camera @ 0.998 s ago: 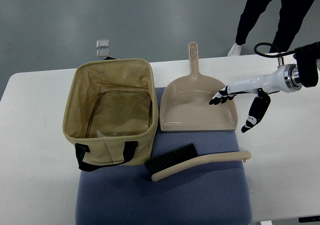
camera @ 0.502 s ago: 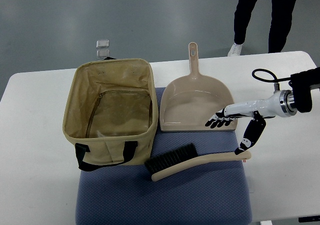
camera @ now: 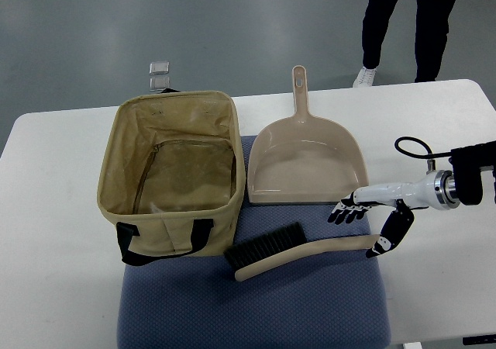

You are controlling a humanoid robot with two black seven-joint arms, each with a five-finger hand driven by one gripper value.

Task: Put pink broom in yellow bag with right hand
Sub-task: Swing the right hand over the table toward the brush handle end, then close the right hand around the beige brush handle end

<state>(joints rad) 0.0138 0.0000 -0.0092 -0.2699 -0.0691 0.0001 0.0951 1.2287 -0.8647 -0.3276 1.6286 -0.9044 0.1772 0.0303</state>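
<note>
The pale pink plastic broom with black bristles lies lower centre on the blue mat. The right hand, open and empty, hovers at its handle tip. Close fingers around the handle (not the bristles) before lifting toward the yellow fabric bag, left.

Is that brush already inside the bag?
No. The brush lies flat on the blue mat, outside the open bag.

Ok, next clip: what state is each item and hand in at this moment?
Bag: open, upright, looks empty.
Broom: lying flat on the blue mat, not gripped.
Dustpan: flat, empty.
Right hand: open, thumb at the broom handle's end.
Left hand: out of view.
</note>
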